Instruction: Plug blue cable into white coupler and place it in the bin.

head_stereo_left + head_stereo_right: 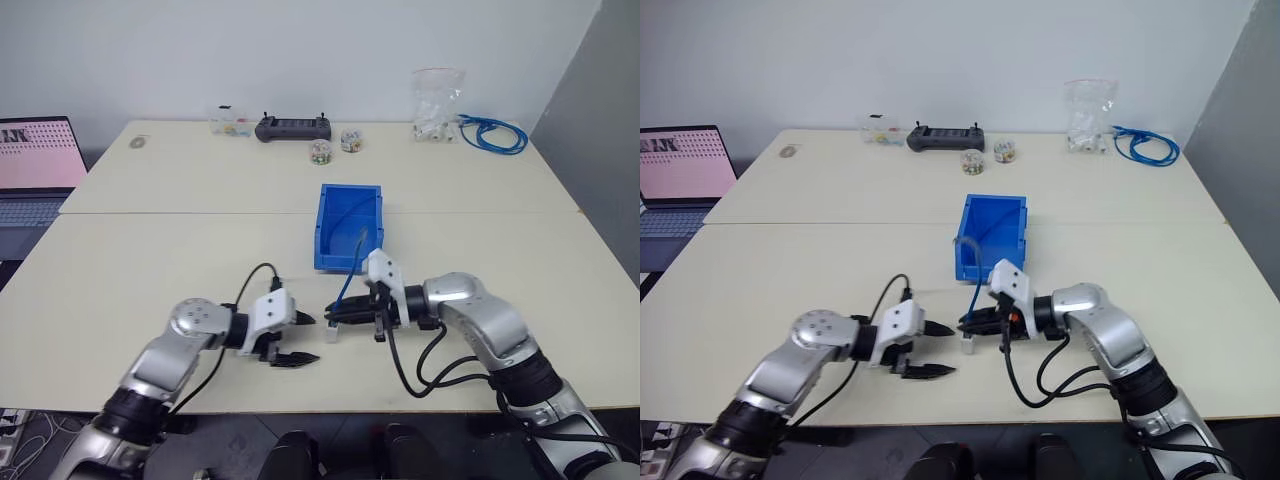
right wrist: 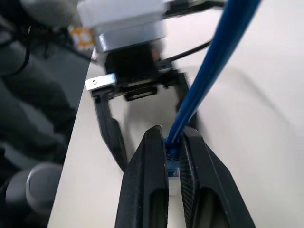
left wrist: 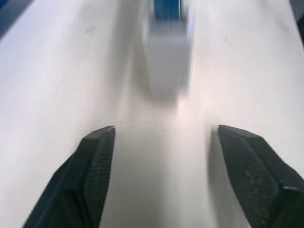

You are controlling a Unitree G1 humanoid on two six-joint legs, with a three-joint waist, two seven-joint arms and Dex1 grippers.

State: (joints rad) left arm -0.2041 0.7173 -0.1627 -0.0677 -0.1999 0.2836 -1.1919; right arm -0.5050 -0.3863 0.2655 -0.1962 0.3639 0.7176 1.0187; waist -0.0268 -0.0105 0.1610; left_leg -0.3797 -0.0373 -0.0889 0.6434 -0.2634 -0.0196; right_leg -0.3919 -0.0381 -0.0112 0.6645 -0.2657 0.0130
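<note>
We have the right gripper (image 1: 970,322) clamped narrow on the blue cable (image 1: 347,283) close to its plug end. The right wrist view shows the two fingers (image 2: 145,190) pressed either side of the strand. From the grip the cable rises and arcs back, its far end up in the air across our view of the bin (image 1: 349,226), which stands near the middle of the tabletop (image 1: 150,270).

The white coupler (image 1: 967,346) sits just under the right fingertips, near the front edge of the tabletop. We judge it to be on the plug, but the join itself is too small to confirm.

The left gripper (image 1: 300,340) stands wide, fingers spread and holding nothing, just beside the coupler and pointing at it. The left wrist view looks between its pads (image 3: 97,161) at the white block ahead.

Gripping near the plug keeps the loose strand steerable with one gripper. To our reading, plugging looks done or nearly so; the carry to the bin remains.
</note>
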